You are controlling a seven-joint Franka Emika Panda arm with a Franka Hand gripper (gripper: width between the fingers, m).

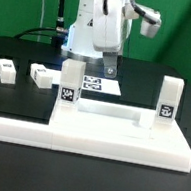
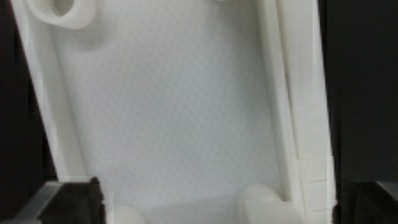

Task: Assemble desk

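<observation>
The white desk tabletop (image 1: 109,112) lies flat at the front of the table. Two short square legs stand upright on it, one on the exterior view's left (image 1: 70,84) and one on its right (image 1: 168,99), each with a black-and-white tag. Two more legs (image 1: 7,69) (image 1: 38,73) lie loose on the black table at the left. My gripper (image 1: 107,69) hangs above the tabletop, in front of the marker board, touching nothing. In the wrist view the tabletop (image 2: 178,110) with its raised rim (image 2: 299,90) fills the picture. My dark fingers (image 2: 68,203) sit far apart at the corners, open and empty.
The marker board (image 1: 92,83) lies flat behind the tabletop, under the arm. The long low white rail (image 1: 86,139) runs along the front and round the left of the tabletop. The robot base (image 1: 92,32) stands at the back.
</observation>
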